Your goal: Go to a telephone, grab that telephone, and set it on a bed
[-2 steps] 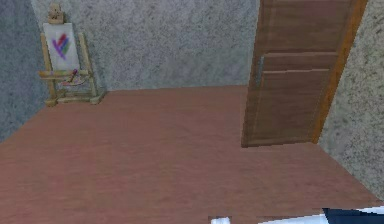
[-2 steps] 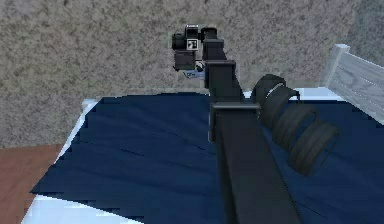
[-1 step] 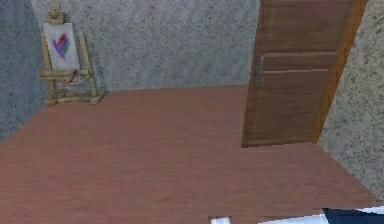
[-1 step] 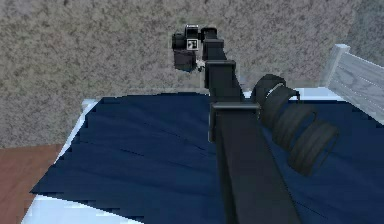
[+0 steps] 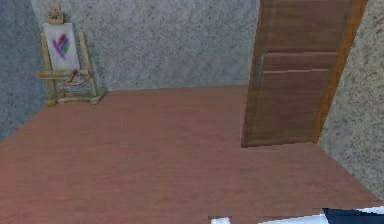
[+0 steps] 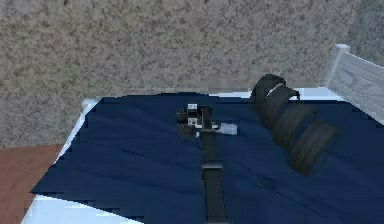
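Arm [image 6: 212, 185] of a Stretch robot reaches low across a bed [image 6: 120, 150] dressed in a dark blue cover, a pose that suits the closing step of its errand: setting a telephone down on the bedding. The dark bar rises from the arm side view's bottom edge toward the middle of the mattress. It ends in two white marker squares, with the hand [image 6: 186, 120] just to their left. Whether the fingers are spread or pressed together cannot be told, nor whether they carry anything, since the cover lies right behind them. A pale blob [image 6: 229, 129] sits on the cover just beside the markers, on the side away from the hand. It may be the telephone, though it is too small to confirm. A dark dumbbell [image 6: 292, 128] rests nearer the white headboard [image 6: 358, 68], apart from the hand. Ahead of the robot, an easel [image 5: 68, 62] and a wooden door [image 5: 298, 70] stand by a reddish floor [image 5: 150, 150].
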